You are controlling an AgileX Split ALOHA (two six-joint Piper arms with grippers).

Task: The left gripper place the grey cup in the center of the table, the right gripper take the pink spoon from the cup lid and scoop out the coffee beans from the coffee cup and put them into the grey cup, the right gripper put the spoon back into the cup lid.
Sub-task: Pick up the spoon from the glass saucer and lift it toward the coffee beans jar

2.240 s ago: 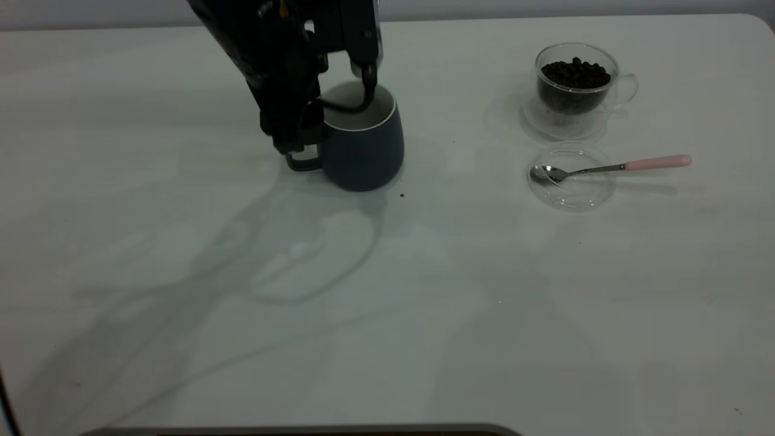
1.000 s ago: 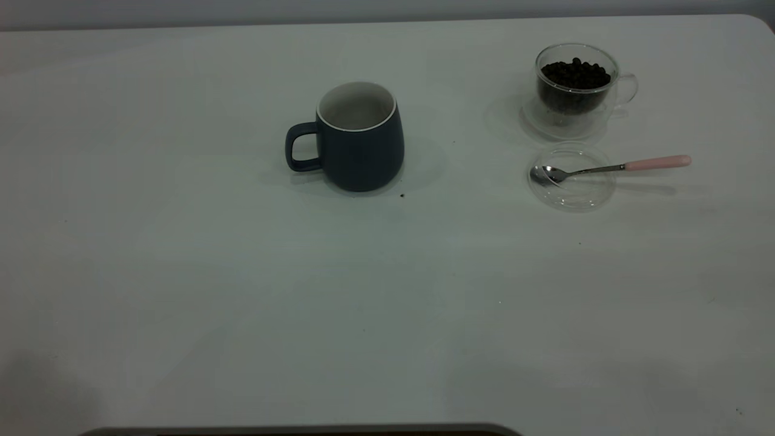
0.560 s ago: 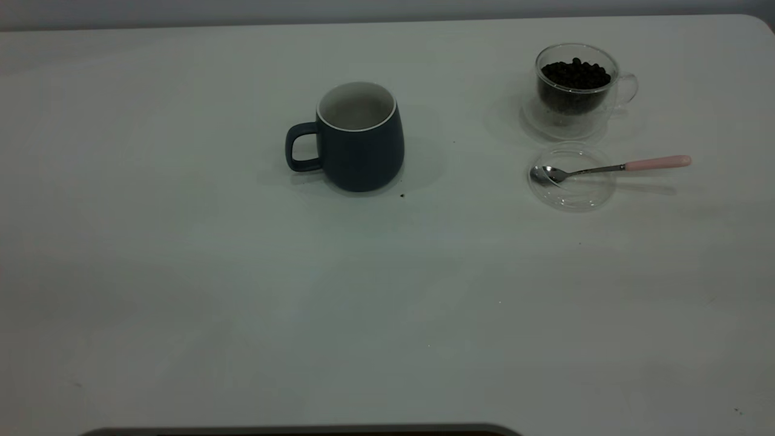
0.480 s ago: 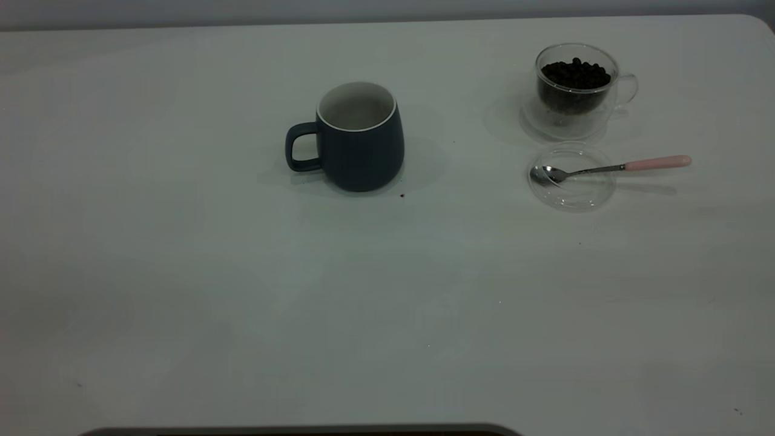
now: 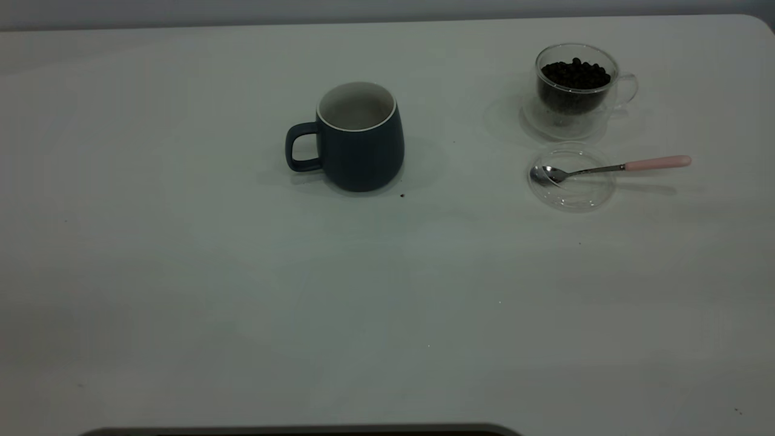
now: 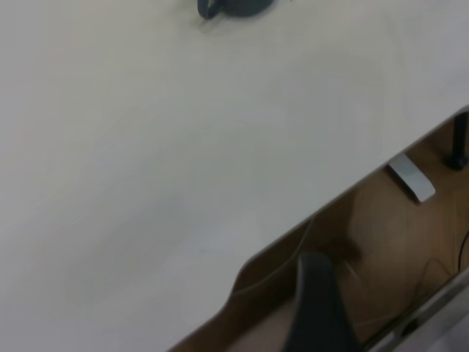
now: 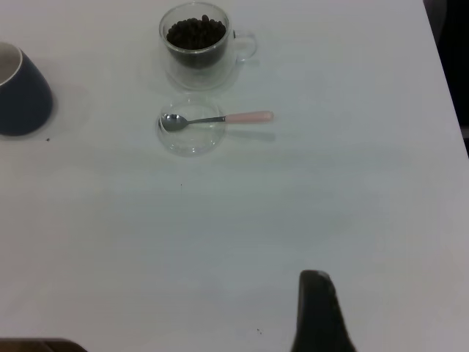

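Note:
The grey cup (image 5: 360, 148) stands upright near the middle of the table (image 5: 242, 272), handle to the left, its white inside showing nothing in it; it also shows in the right wrist view (image 7: 22, 92) and the left wrist view (image 6: 233, 7). The coffee cup (image 5: 575, 91) holds coffee beans (image 5: 575, 74) at the back right. Just in front of it lies the cup lid (image 5: 572, 188), with the pink spoon (image 5: 657, 162) resting across it, bowl inside. Neither arm appears in the exterior view. My left gripper (image 6: 316, 312) hangs past the table's edge. My right gripper (image 7: 316, 315) is well short of the cup lid (image 7: 190, 136).
A dark speck (image 5: 402, 195) lies by the grey cup's base. In the left wrist view the table's edge (image 6: 330, 205) runs diagonally, with brown floor and a white bar (image 6: 412, 178) beyond it. A dark rim (image 5: 303, 431) borders the exterior view's near edge.
About two seconds ago the left arm stood over the grey cup; it has since withdrawn out of the exterior view. The cup, spoon, lid and coffee cup have not moved.

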